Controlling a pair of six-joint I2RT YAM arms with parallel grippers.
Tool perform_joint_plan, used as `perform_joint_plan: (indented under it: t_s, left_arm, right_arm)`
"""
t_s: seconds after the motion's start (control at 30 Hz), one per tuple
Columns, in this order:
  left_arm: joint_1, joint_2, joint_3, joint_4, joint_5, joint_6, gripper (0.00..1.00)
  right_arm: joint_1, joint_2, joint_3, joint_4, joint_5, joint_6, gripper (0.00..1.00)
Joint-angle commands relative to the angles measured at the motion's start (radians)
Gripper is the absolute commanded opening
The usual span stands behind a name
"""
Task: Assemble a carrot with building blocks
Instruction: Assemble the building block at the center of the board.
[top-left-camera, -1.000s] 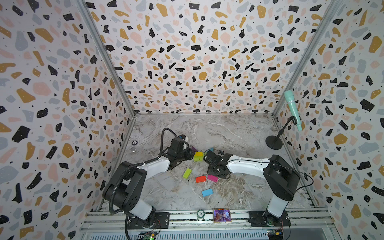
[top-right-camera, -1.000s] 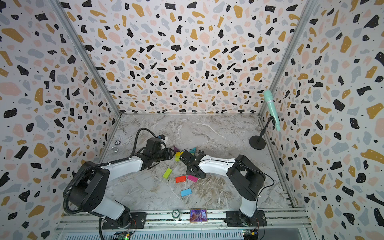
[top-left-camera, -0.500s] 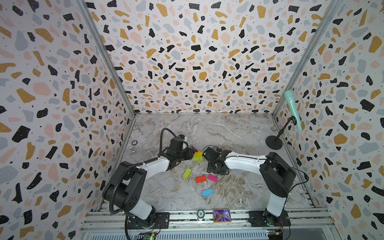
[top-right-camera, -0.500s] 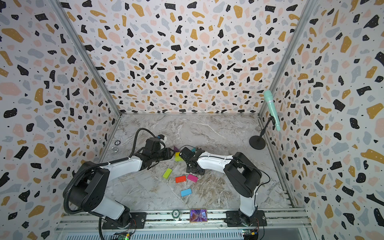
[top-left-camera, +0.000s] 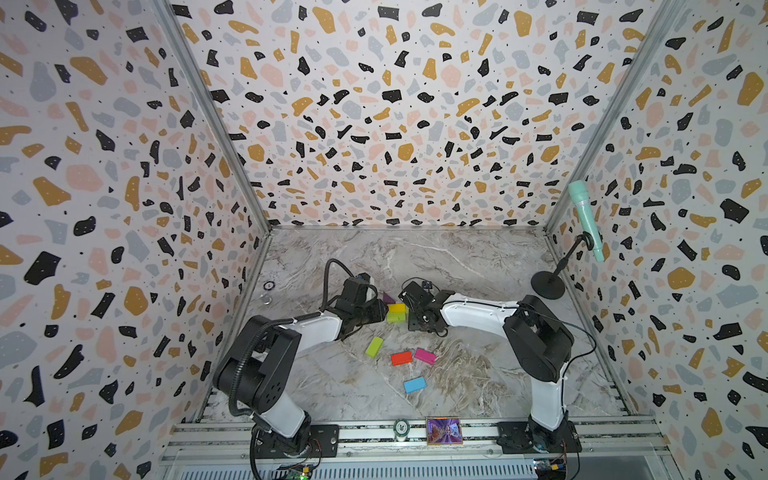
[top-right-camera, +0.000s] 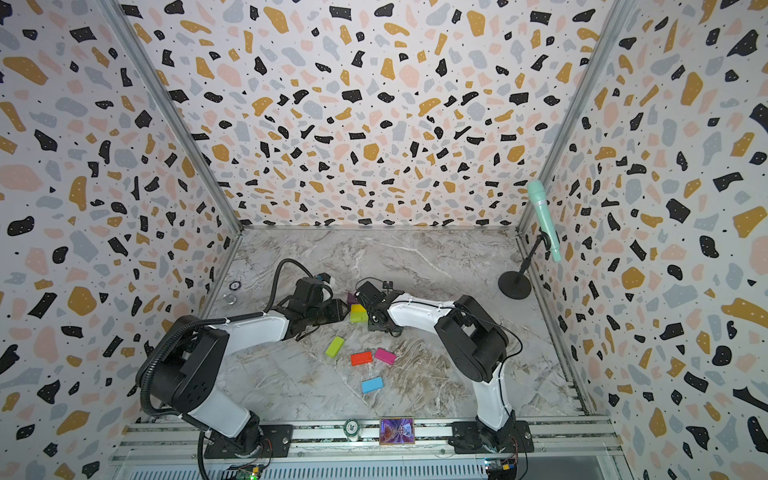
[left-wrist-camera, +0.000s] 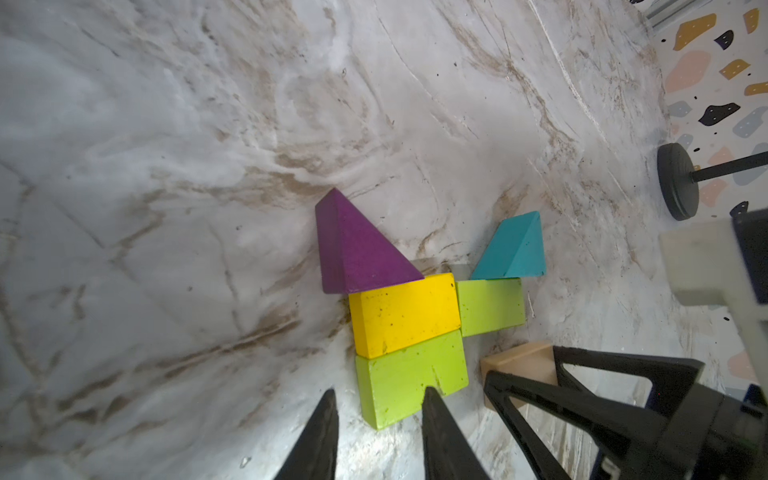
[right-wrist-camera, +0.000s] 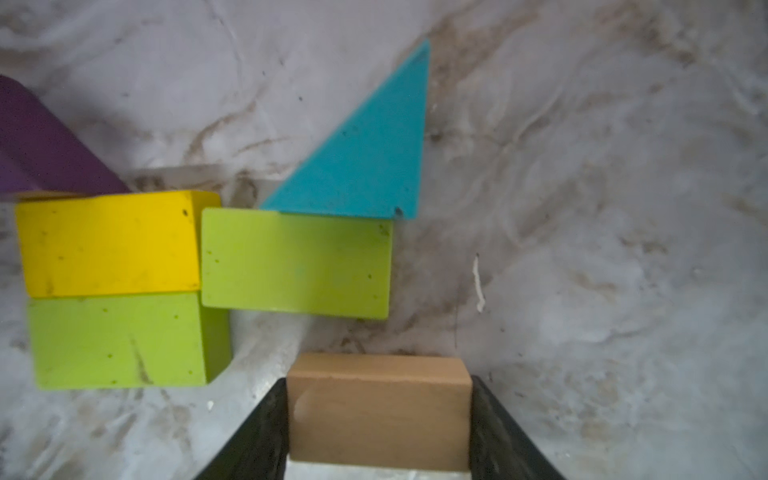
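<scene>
The partly built carrot lies flat on the marble floor: a purple triangle (left-wrist-camera: 353, 249) and a teal triangle (left-wrist-camera: 515, 249) cap a yellow block (left-wrist-camera: 403, 311) and a lime green block (left-wrist-camera: 490, 305), with a second lime green block (left-wrist-camera: 395, 390) under the yellow one. My right gripper (right-wrist-camera: 378, 382) is shut on a tan block (right-wrist-camera: 378, 407), held just short of the lime green block (right-wrist-camera: 295, 262) below the teal triangle. My left gripper (left-wrist-camera: 380, 390) is open at the second green block's near end, nothing between its fingers. In both top views the grippers face each other across the figure (top-left-camera: 396, 312).
Loose blocks lie nearer the front: lime green (top-left-camera: 374, 346), red (top-left-camera: 401, 358), magenta (top-left-camera: 425, 355), light blue (top-left-camera: 414, 384). A microphone stand base (top-left-camera: 548, 284) sits by the right wall. Small rings (top-left-camera: 269, 285) lie by the left wall. A picture card (top-left-camera: 444, 430) rests on the front rail.
My right gripper has carried the tan block a little toward the back and left, closer to the figure. The left arm has moved slightly, its gripper a little lower.
</scene>
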Motion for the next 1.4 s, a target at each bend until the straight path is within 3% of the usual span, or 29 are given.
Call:
perform_joint_plan:
  t_s: [0.0,0.63,1.03,1.37]
  left_arm:
    - [0.006,0.012,0.01,0.02,-0.001,0.005,0.35]
    - [0.006,0.036,0.013,0.02,0.003,0.003,0.35]
    - [0.007,0.019,0.004,0.017,0.003,-0.012,0.35]
    - [0.006,0.004,0.018,-0.043,-0.038,0.014,0.34]
  right_arm:
    - [-0.01,0.078,-0.007,-0.033,-0.01,-0.049,0.59]
    - [-0.014,0.065,0.009,-0.019,-0.024,-0.043,0.7]
    - [-0.02,-0.1,-0.062,-0.007,-0.01,-0.003,0.73]
    - [-0.034,-0.274,-0.21,0.083,-0.051,0.021,0.73]
